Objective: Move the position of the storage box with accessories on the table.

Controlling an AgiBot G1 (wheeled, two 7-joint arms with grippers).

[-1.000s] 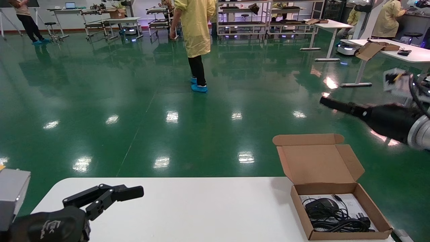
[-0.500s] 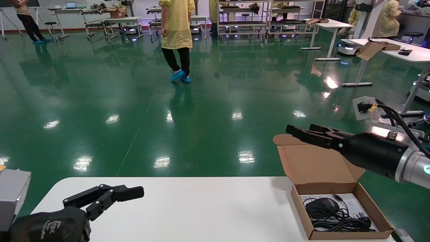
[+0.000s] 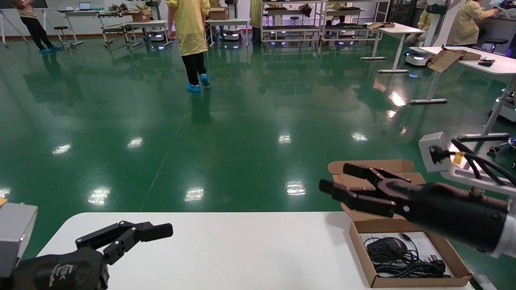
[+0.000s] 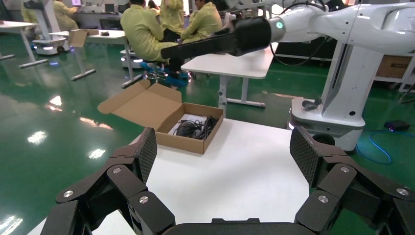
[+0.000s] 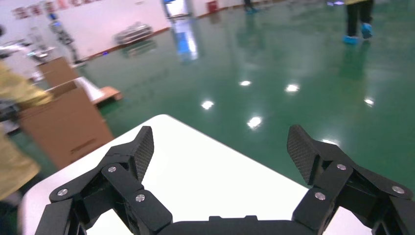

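- One tabletop [image 3: 242, 249], white with rounded corners, below both pincers; it carries the box at its right end, under the right pincer.
- One right arm, changed most: a second ago it was high and off to the right, well above the box; now it has swung inward, and still hangs well above the box, in front of the raised lid. My read: approach phase, no contact yet, box not moved.
- One storage box [image 3: 455, 257], shallow brown cardboard, lid flap [image 3: 371, 166] standing open behind the tray. It sits directly beneath the right pincer, well apart from the left pincer. Same spot in all head frames.
- Right pincer [image 3: 334, 179]: fingers spread wide, nothing held; right wrist view shows only bare tabletop and floor between the pads.
- Left pincer [image 3: 155, 228]: parked over the near-left tabletop corner, fingers apart, empty, unmoved. Left wrist view looks across at the box [image 4: 188, 128].
- Accessories inside the box, below the right pincer: one leaflet [image 3: 423, 241], white, flat on the tray floor.
- One black mouse [image 3: 389, 243] with one coiled cable [image 3: 407, 268], lying on the leaflet.
- Next, likely: drop to a box wall and grip or push; open lid may catch the fingers.
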